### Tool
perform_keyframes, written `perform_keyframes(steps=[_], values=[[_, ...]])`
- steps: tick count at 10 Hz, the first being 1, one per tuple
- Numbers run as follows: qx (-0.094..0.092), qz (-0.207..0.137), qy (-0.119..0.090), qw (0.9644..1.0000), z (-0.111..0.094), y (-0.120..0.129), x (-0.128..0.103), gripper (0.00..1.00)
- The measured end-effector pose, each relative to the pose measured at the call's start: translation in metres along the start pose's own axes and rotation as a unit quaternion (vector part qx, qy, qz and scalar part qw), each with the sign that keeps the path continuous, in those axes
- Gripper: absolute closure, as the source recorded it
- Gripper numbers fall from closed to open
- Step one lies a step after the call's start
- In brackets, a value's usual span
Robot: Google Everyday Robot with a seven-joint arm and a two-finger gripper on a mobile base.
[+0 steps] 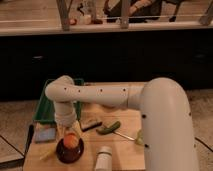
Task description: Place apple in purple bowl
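The apple (71, 142), orange-red with a yellowish patch, sits inside the dark purple bowl (60, 152) at the front left of the wooden table. My gripper (68, 131) hangs down at a slant from the white arm (100, 95), directly over the apple and touching or almost touching its top. The arm's wrist hides the gripper's upper part.
A green tray (42, 108) lies at the back left, with a blue packet (44, 134) in front of it. A dark bar (91, 124) and a long green vegetable (108, 127) lie mid-table. A white cylinder (103, 158) stands at the front edge, right of the bowl.
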Motion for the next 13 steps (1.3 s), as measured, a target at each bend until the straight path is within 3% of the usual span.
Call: perform_keyframes(steps=[3, 6, 13], values=[[-0.001, -0.002, -0.001, 1.0000, 0.0001, -0.0010, 0.0016, 0.40], [-0.001, -0.002, -0.001, 1.0000, 0.0006, -0.0021, 0.0031, 0.20], [-0.004, -0.002, -0.006, 1.0000, 0.0062, -0.0030, 0.0034, 0.20]])
